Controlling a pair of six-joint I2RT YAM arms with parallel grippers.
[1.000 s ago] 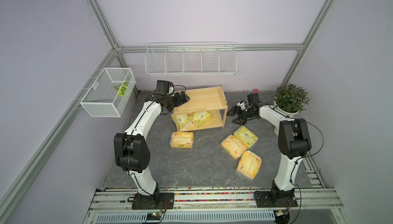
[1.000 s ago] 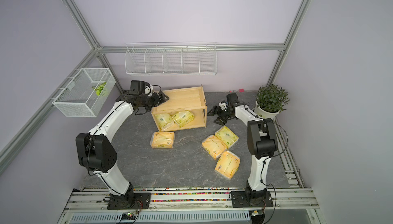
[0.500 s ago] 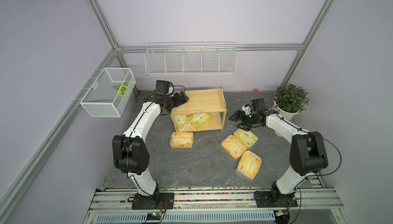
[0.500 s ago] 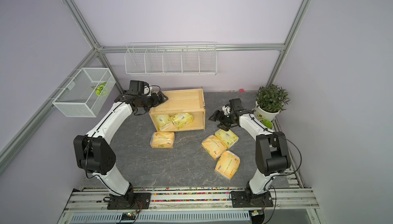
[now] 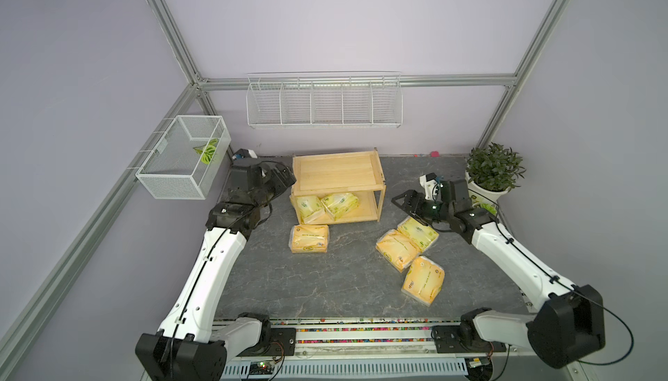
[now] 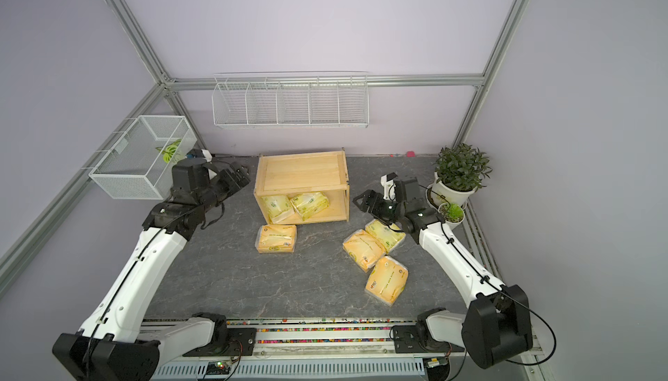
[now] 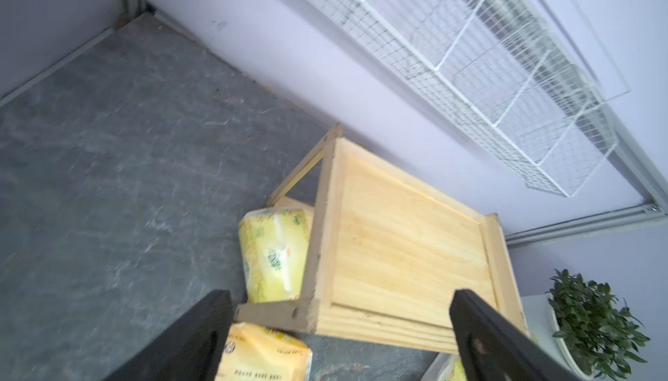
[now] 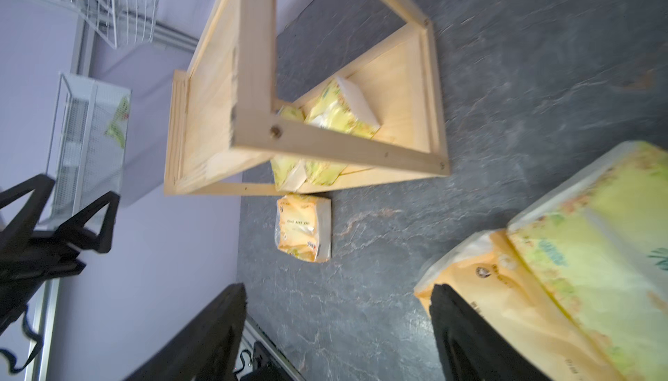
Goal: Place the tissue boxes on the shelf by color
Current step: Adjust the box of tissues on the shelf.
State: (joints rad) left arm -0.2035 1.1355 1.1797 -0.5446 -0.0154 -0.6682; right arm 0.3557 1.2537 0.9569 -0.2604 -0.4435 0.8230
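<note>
The light wooden shelf stands at the back of the grey mat, its top board bare. Two pale yellow-green tissue boxes lie on its lower board. An orange one lies on the mat just in front. To the right lie a pale green box and two orange ones. My left gripper is open beside the shelf's left end, holding nothing. My right gripper is open and empty, high over the mat at the pale green box's far end.
A potted plant and a small pot stand at the back right, close behind my right wrist. A white wire divided rack hangs on the back wall. A white mesh basket hangs on the left wall above my left arm.
My right gripper has risen, still near the shelf's right end. My left gripper has also risen and drawn back.
</note>
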